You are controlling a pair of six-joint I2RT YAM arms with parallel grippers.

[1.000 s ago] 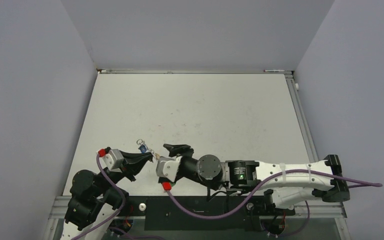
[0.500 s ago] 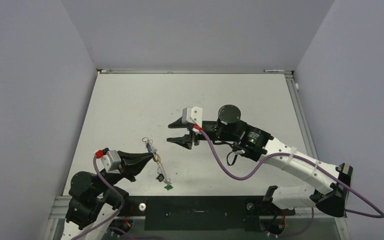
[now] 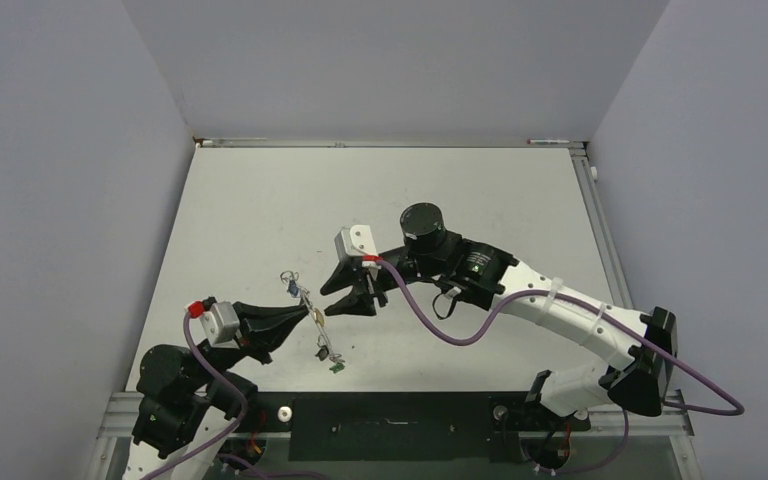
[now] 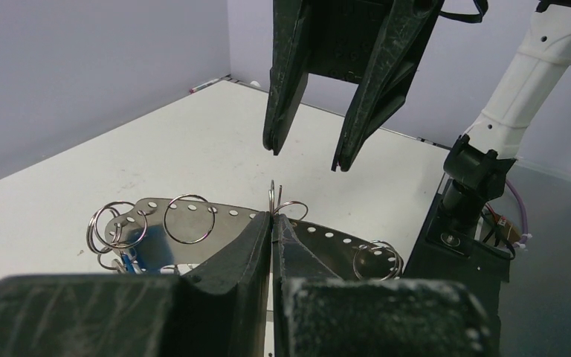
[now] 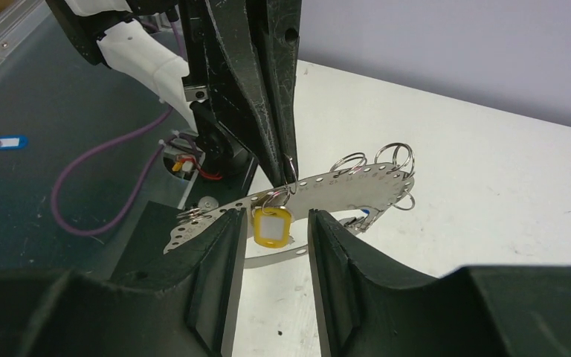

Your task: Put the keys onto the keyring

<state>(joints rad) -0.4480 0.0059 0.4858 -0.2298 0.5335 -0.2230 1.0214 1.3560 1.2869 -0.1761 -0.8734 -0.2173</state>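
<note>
The keyring [image 3: 312,322] shows as a thin curved silvery band with holes [image 4: 156,223], carrying several small wire rings. My left gripper [image 3: 307,315] is shut on it at its upper edge, a ring poking up past the fingertips [image 4: 271,218]. Keys hang from it: a yellow one [image 5: 271,226], a blue one [image 3: 290,290], a black one [image 3: 320,352] and a green one [image 3: 335,368]. My right gripper [image 3: 334,298] is open just right of the band. In the right wrist view its fingers [image 5: 227,245] flank the yellow key without touching it.
The white table [image 3: 410,200] is walled at the left, back and right. A dark base plate [image 3: 390,425] runs along the near edge, with a loose blue-tagged key [image 5: 7,141] and purple cable [image 5: 97,186] on that side.
The right arm swung out from beside the left gripper over the table, then came back left toward the band, its jaws narrowing a little. The band has swung out to hang toward the near edge.
</note>
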